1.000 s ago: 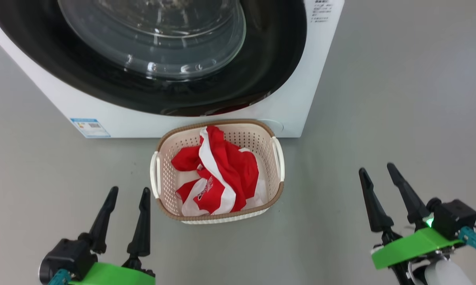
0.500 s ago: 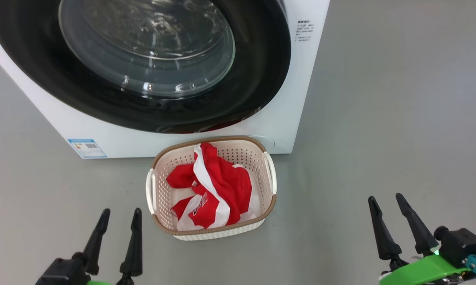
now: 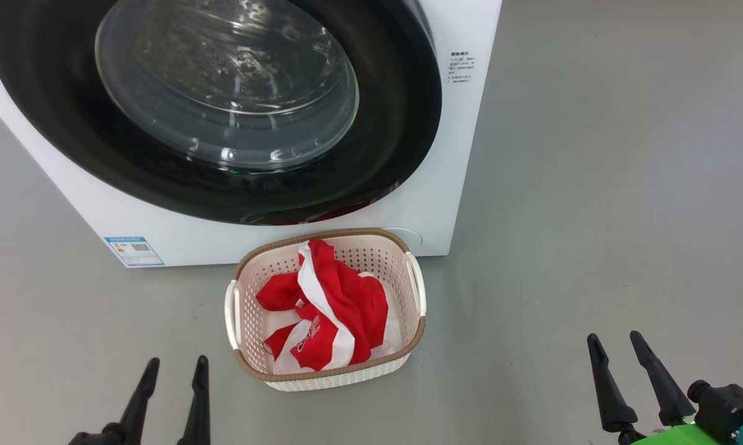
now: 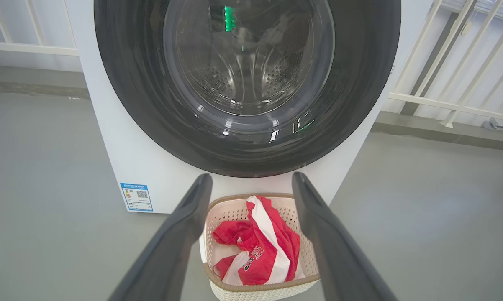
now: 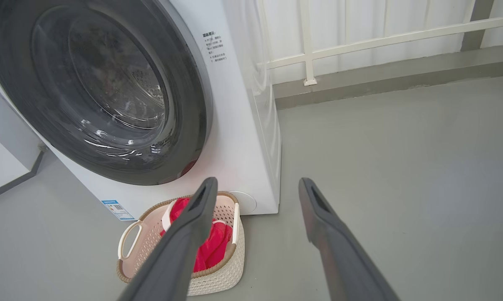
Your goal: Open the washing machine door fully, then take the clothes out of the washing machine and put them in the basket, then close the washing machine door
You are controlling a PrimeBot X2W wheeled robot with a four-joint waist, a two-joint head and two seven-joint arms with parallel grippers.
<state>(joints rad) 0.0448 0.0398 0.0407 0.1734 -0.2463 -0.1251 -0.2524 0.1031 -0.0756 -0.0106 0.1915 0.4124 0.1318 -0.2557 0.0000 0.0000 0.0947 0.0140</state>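
All done, we judge: red-white fabric clothes [image 3: 331,312] in cream perforated basket [image 3: 337,372], black-rimmed round door [image 3: 399,123] shut, all fingers [image 3: 140,395] released.

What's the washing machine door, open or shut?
Shut: the washing machine door lies flush against the washing machine, no gap at its rim.

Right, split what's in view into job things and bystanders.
Job: washing machine, door, clothes, basket.
Bystanders: blue label on the machine, railing, floor.
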